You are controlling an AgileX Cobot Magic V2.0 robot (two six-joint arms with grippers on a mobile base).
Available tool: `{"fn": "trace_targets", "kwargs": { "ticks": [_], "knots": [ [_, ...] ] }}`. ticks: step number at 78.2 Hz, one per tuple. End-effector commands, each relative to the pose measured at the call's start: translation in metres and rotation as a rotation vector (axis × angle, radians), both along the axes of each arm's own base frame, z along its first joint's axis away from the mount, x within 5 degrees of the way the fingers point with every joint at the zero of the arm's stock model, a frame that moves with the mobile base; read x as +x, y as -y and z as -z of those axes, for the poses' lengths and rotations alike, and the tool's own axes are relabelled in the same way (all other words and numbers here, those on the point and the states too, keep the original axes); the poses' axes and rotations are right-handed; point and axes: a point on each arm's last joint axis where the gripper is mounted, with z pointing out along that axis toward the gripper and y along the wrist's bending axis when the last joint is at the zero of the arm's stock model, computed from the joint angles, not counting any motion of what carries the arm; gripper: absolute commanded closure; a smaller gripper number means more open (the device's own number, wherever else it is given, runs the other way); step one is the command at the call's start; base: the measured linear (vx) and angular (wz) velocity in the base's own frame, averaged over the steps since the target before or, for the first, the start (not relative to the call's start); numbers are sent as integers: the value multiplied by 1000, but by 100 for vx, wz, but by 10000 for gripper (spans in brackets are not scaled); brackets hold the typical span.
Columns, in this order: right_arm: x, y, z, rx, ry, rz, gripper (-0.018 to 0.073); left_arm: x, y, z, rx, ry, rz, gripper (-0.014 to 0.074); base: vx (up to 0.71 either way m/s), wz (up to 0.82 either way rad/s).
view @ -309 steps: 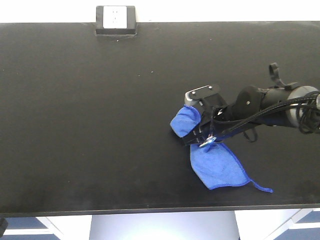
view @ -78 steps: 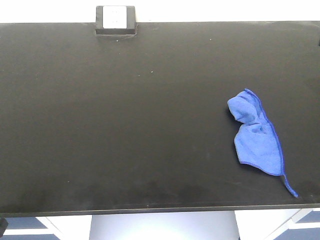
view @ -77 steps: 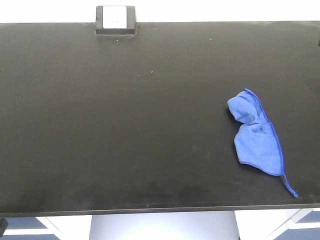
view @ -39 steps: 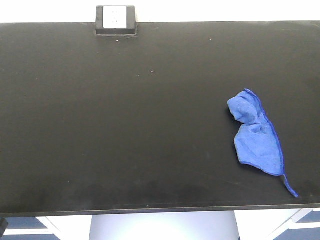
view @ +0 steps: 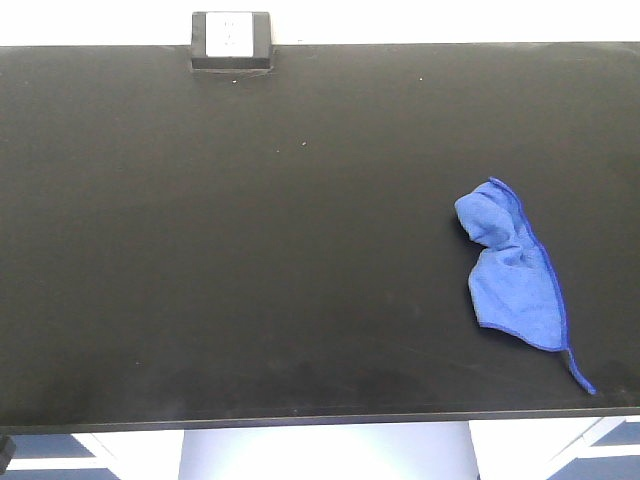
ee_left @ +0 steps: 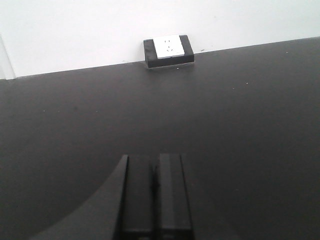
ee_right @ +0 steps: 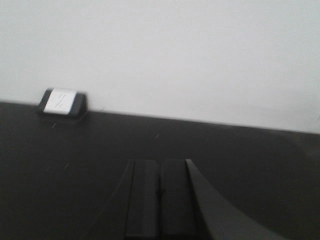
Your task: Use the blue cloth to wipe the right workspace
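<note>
The blue cloth point(view: 510, 275) lies crumpled on the right part of the black benchtop point(view: 250, 250), its thin tail point(view: 580, 375) trailing toward the front edge. No gripper touches it, and neither arm shows in the front view. In the left wrist view my left gripper point(ee_left: 156, 159) is shut with nothing between its fingers, above bare black surface point(ee_left: 240, 135). In the right wrist view my right gripper point(ee_right: 160, 162) is shut and empty too, over the benchtop point(ee_right: 75, 165). The cloth appears in neither wrist view.
A small black box with a white label point(view: 232, 40) sits at the bench's far rim, seen also as the box point(ee_left: 168, 50) in the left wrist view and the box point(ee_right: 62, 102) in the right one. A white wall point(ee_right: 175, 55) rises behind.
Four seconds ago the right gripper held the cloth near the bench's middle right. Since then it let go and left the front view; the cloth has lain still for the last second.
</note>
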Motion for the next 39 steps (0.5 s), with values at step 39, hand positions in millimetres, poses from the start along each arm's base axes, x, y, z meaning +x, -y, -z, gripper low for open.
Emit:
{"fn": "trace_targets", "kwargs": {
  "ticks": [39],
  "knots": [
    [-37,8,174,125,234,88,567,0,1,-16,-17,104,19,603,0,0]
  ]
}}
